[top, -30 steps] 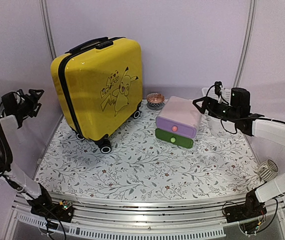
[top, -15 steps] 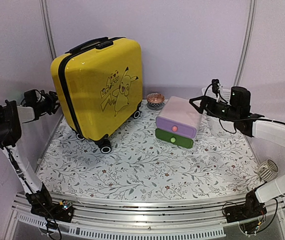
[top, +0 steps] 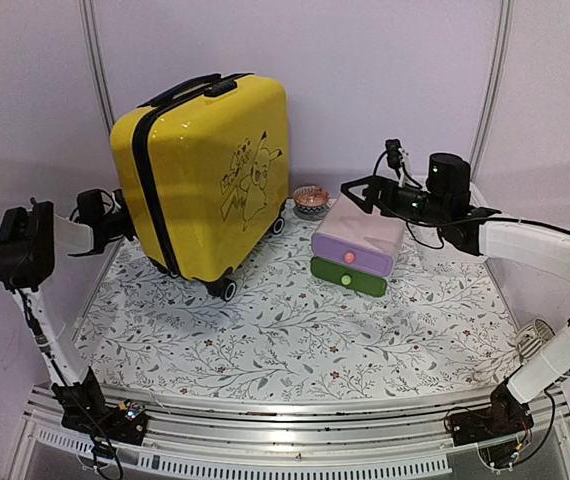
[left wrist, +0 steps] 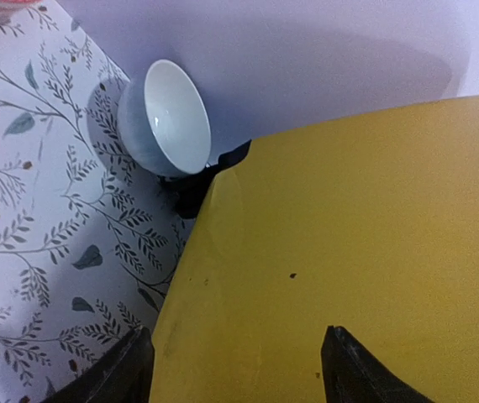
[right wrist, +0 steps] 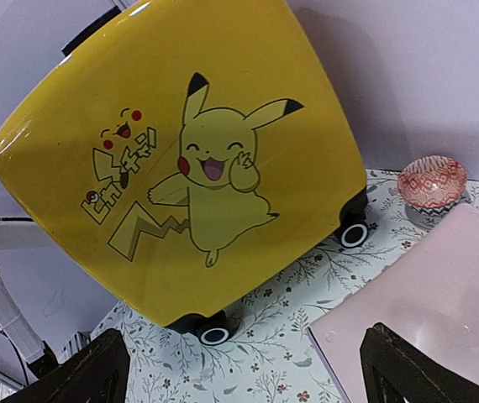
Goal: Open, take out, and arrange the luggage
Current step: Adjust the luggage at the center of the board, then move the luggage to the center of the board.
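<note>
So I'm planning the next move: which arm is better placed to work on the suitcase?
Probably left: the left claw sits at the suitcase's shell; the right claw hangs open over the box, apart from it.

Soft, even, faintly lilac light fills all three views. The glossy yellow luggage (top: 205,170) carries a pale sheen along its rounded edges. In the left wrist view it throws a soft grey shadow on the wall (left wrist: 323,50), and the left gripper (left wrist: 235,340) jaws sit dark and blurred at the bottom. In the top view, the table (top: 315,340) bows along its near edge.
</note>
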Tool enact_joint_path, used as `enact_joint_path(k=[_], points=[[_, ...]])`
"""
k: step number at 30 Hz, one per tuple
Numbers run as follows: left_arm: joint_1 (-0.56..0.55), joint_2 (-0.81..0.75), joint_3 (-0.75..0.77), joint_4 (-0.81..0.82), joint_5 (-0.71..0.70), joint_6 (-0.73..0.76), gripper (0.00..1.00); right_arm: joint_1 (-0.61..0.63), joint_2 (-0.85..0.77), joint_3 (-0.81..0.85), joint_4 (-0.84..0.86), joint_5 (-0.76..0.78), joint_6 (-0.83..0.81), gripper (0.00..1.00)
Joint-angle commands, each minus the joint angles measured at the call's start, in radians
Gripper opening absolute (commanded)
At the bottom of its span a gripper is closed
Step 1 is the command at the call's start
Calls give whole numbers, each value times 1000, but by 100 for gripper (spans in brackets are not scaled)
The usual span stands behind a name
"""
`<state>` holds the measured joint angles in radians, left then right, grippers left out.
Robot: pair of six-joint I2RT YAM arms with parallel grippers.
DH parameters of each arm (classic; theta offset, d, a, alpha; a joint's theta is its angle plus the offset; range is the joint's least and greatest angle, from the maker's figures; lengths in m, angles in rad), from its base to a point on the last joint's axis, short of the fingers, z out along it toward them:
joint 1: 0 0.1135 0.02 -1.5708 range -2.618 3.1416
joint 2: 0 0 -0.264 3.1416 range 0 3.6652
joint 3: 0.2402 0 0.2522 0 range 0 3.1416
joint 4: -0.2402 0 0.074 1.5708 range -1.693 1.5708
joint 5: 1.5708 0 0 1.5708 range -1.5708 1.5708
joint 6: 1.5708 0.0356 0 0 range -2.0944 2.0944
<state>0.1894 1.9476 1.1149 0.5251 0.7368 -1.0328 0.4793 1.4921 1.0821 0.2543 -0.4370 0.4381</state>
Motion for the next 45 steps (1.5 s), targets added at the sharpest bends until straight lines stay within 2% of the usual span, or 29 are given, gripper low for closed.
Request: enact_joint_path(k=[1, 8, 14, 19, 21, 24, 29, 33, 38, 42, 45], points=[[-72, -4, -95, 125, 75, -29, 70, 64, 89, 106, 20, -12, 13, 98], [-176, -70, -228, 237, 55, -78, 71, 130, 224, 270, 29, -47, 22, 98], [-249, -119, -323, 339, 33, -142, 71, 136, 267, 328, 79, -100, 44, 98], [-246, -189, -389, 386, 17, -169, 70, 136, 267, 342, 101, -171, 65, 98], [-217, -254, -396, 332, -1, -144, 70, 137, 269, 339, 103, -192, 71, 98], [-192, -371, -343, 113, -34, -33, 70, 136, 258, 317, 109, -205, 70, 98], [-202, -582, -104, -395, -235, 249, 73, 136, 239, 294, 111, -186, 59, 98], [-237, -629, 156, -627, -348, 372, 75, 136, 238, 298, 104, -185, 59, 98], [-355, -467, 604, -943, -396, 500, 75, 136, 243, 311, 61, -176, 43, 98], [-479, -311, 967, -1232, -575, 602, 77, 136, 238, 319, 21, -163, 28, 98], [-539, -151, 1281, -1417, -639, 637, 76, 137, 231, 323, -1, -156, 14, 98]])
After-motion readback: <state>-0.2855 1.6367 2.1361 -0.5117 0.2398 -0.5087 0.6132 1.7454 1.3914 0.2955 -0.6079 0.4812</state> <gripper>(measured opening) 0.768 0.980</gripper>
